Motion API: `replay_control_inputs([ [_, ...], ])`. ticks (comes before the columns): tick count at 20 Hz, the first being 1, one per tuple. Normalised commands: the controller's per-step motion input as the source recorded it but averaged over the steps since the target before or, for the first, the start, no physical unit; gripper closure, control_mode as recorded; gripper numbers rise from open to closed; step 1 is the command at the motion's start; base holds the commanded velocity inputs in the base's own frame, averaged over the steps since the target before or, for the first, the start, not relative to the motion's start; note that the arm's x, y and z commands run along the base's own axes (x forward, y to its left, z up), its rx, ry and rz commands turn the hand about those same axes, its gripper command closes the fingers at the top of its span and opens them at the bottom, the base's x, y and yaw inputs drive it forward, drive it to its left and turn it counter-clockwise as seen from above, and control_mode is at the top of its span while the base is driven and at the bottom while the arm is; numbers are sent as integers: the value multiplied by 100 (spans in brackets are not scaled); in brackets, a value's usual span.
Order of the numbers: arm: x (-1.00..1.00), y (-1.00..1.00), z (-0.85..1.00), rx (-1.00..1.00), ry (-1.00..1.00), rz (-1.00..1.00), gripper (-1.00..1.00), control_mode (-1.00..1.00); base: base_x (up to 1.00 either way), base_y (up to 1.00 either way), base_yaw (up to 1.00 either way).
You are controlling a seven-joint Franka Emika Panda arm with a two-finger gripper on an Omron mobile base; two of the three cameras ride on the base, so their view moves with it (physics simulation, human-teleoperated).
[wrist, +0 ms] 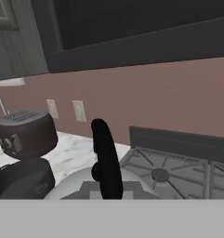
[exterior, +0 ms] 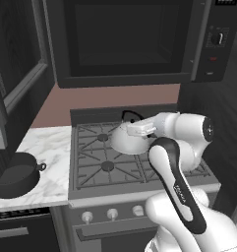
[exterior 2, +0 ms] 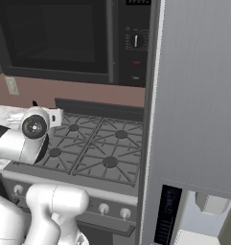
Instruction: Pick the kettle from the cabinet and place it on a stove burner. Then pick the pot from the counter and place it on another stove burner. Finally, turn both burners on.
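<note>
No readable text anywhere, honestly. Microwave [exterior: 139, 39] control panel [exterior: 218, 42] has small marks round dial [exterior: 219, 38] plus red spot lower down, all too blurry to read. Same panel in right base view: pale strip at top edge, could be display, illegible. Tiny grey lettering on robot arm's dark link [exterior: 181, 189], too small to make out.

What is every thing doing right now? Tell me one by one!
kettle: upright over the stove's back left, held by its black handle.
gripper: shut on the kettle's handle.
pot: lidless, sitting on the marble counter, untouched.
stove burners: no flame showing.
stove knobs: position too small to tell.
toaster: on the counter, slots look empty.
microwave: door closed.
</note>
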Motion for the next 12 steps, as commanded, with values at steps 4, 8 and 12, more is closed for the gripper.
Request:
replay_control_inputs([
  [4,44,0,-14,0,0,0,100,-100,0,0,0],
  [8,46,0,-7,0,0,0,100,-100,0,0,0],
  [12,48,0,-12,0,3,0,100,-100,0,0,0],
])
